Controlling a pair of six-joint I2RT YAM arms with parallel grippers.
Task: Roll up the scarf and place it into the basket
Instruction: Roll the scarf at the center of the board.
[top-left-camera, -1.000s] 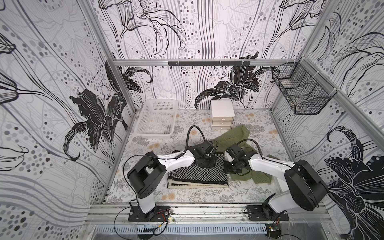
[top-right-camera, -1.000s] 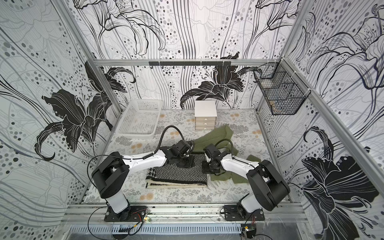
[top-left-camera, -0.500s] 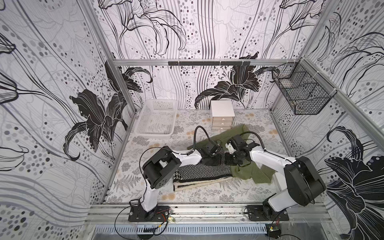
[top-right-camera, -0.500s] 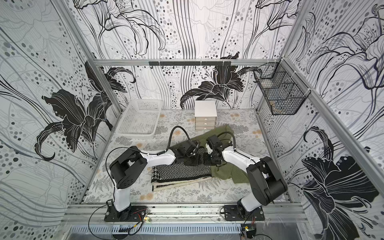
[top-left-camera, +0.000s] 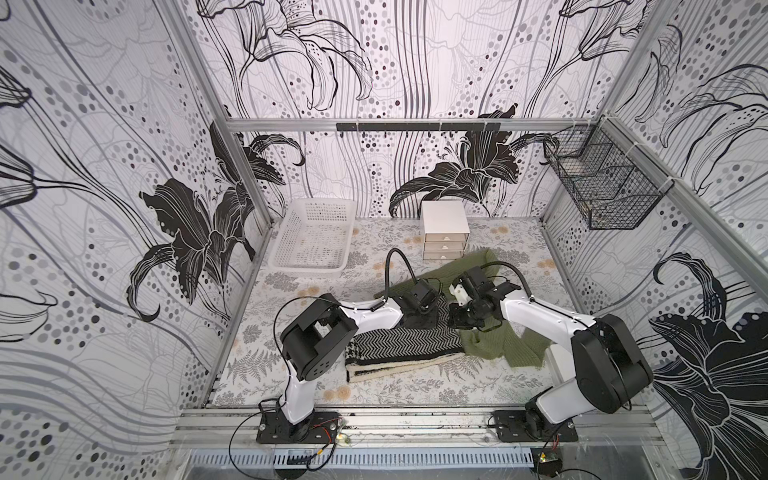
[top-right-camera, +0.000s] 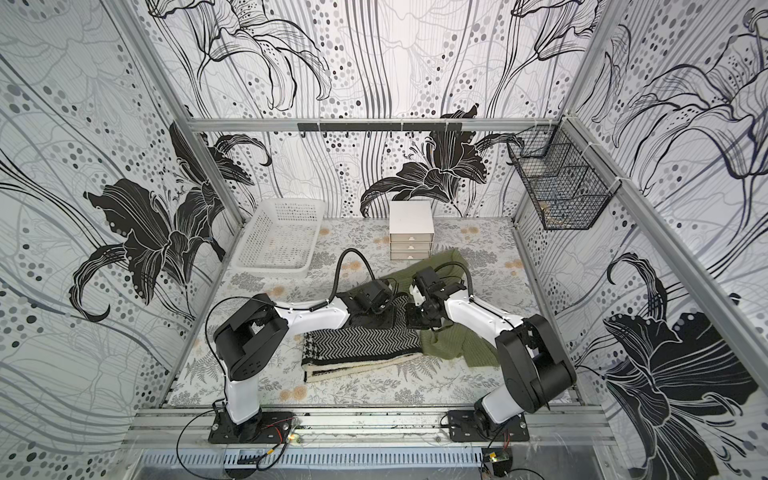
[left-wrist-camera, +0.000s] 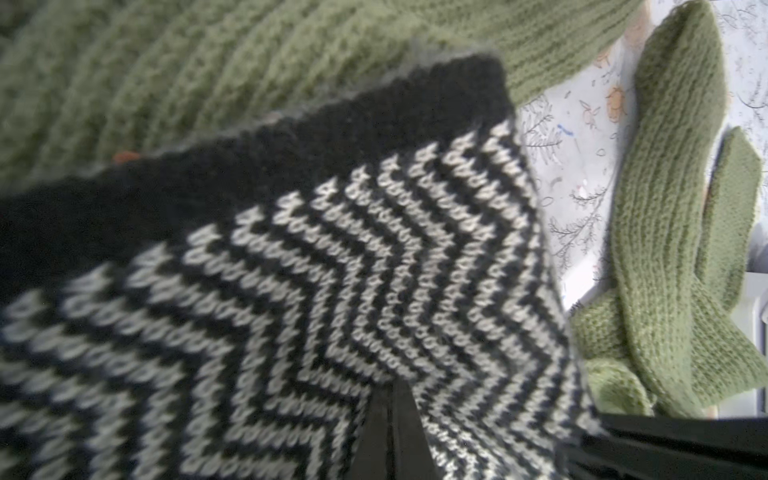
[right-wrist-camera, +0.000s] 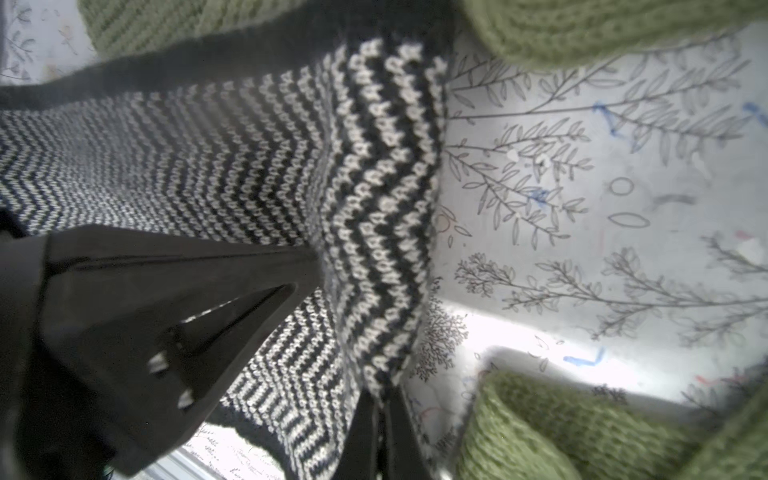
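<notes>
The scarf is a black-and-white chevron knit lying folded in the middle of the table, with a cream underside at its near edge. My left gripper is shut on the scarf's far edge, its tips pinching the knit in the left wrist view. My right gripper is shut on the far right corner of the scarf, which is raised off the table. The white perforated basket stands empty at the back left.
A green knitted cloth lies under and to the right of the scarf, reaching back toward the small white drawer unit. A black wire basket hangs on the right wall. Metal frame rails border the floral table.
Both grippers have moved toward the back of the table with the scarf's far edge in them. The scarf has slid slightly to the right and its far edge has lifted.
</notes>
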